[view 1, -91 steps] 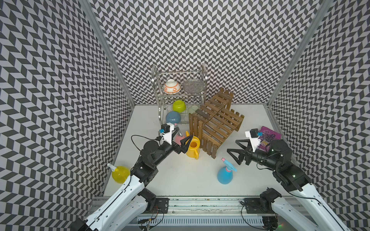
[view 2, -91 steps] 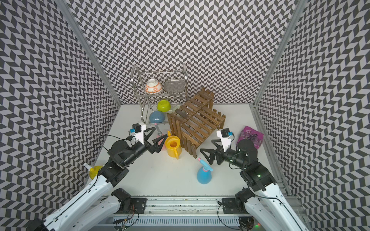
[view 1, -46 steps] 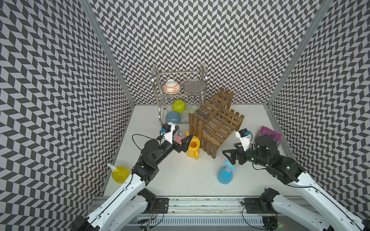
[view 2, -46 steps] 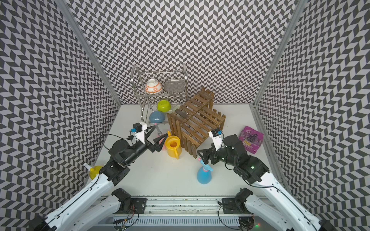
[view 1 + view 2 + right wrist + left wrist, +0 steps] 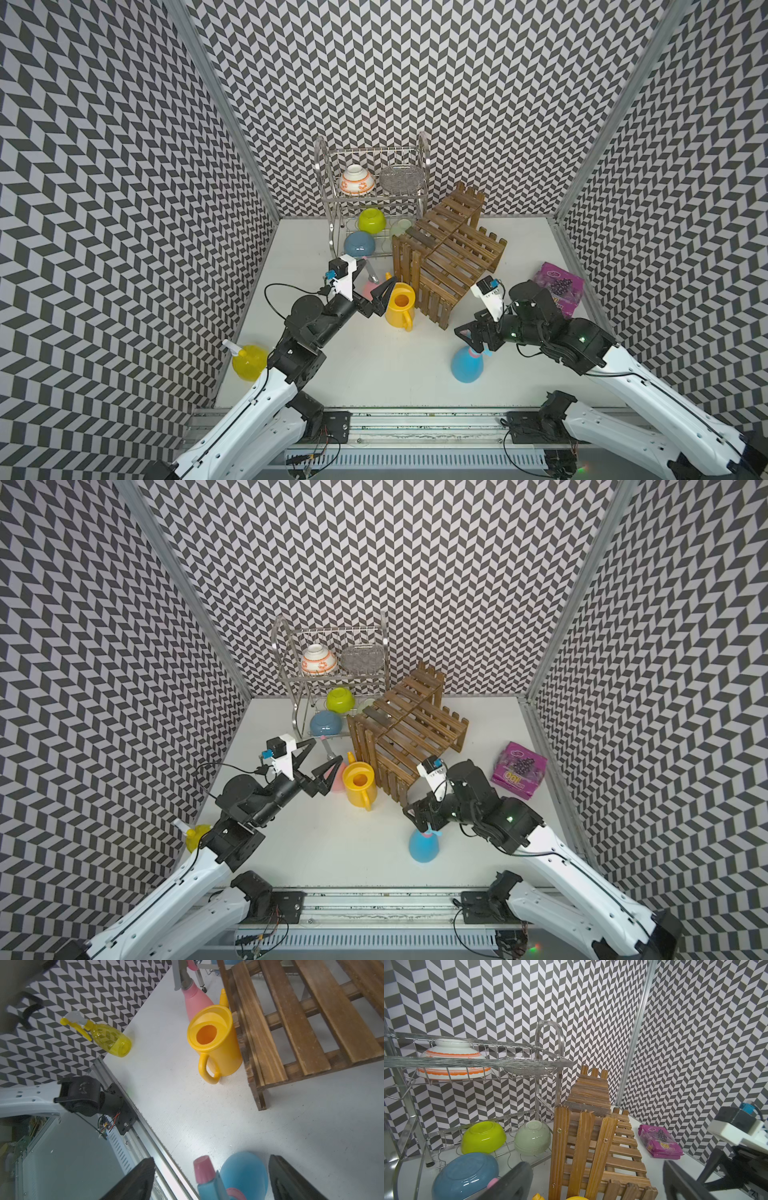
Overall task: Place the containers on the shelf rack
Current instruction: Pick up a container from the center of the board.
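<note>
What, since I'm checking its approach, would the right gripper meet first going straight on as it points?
Probably the blue spray bottle: in the right wrist view its pink-capped head sits ahead between the fingers of the open right gripper; depth unclear.

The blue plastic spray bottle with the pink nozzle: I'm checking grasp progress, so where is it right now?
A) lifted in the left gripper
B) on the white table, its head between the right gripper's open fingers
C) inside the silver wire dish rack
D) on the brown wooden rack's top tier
B: the right wrist view shows the blue plastic spray bottle standing on the white table, its head between the spread fingers of the right gripper, with a gap on each side.
</note>
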You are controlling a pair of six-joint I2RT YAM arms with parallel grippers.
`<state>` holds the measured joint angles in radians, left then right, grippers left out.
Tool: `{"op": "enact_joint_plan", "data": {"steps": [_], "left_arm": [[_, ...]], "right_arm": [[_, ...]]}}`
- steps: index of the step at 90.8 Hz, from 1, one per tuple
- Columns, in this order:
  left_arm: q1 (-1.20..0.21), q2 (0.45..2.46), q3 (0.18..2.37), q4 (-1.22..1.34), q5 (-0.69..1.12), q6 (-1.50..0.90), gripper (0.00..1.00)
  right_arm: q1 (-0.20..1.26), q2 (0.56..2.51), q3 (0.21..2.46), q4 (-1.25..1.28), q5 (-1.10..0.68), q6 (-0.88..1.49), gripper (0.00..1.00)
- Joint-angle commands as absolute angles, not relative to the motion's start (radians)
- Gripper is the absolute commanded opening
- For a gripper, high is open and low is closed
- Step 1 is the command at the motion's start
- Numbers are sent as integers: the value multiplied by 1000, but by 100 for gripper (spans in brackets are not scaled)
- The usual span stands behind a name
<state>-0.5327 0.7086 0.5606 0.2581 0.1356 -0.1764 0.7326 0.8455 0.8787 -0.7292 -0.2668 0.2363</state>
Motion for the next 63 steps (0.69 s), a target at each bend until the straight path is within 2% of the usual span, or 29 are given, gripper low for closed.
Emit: {"op": "enact_joint_plan", "data": {"steps": [1, 21, 55, 63], "left_arm": [[-535, 687, 542, 285, 129, -179, 100], [-536, 672, 517, 311, 170, -196, 100], [-535, 651, 504, 294, 208, -206, 100], [-536, 638, 494, 298, 207, -203, 100]], "right_arm": [[751, 788, 873, -722, -262, 273, 86], [764, 833, 878, -819, -179, 296, 69], [814, 910, 880, -832, -153, 286, 47], [844, 916, 888, -830, -128, 285, 38]]}}
